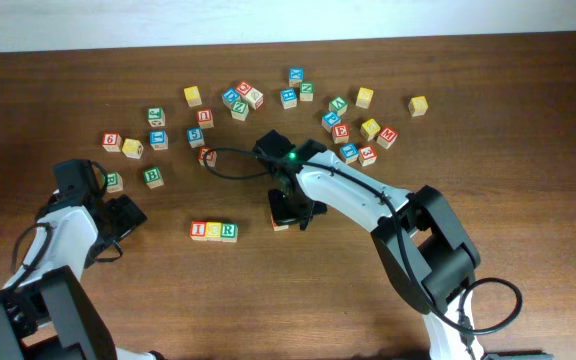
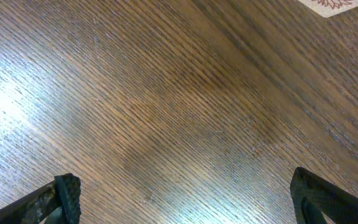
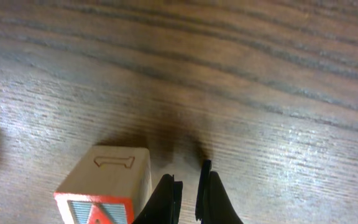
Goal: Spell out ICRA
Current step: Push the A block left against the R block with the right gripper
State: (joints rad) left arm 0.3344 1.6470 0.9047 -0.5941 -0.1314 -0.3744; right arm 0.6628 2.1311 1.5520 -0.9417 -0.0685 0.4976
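Note:
Three blocks stand in a row on the wooden table: I (image 1: 198, 230), C (image 1: 213, 230) and R (image 1: 229, 230). A wooden block with a red-framed A face (image 3: 110, 180) stands on the table to the right of that row, apart from it, and also shows in the overhead view (image 1: 280, 224). My right gripper (image 3: 188, 186) is shut and holds nothing; its left finger is right beside that block. In the overhead view it (image 1: 293, 212) covers most of the block. My left gripper (image 2: 185, 196) is open over bare wood at the table's left (image 1: 128, 215).
Several loose letter blocks lie scattered across the back of the table, from a red one (image 1: 111, 141) at the left to a yellow one (image 1: 418, 105) at the right. A green block (image 1: 153, 177) lies near my left arm. A block corner (image 2: 331, 5) shows at the top of the left wrist view.

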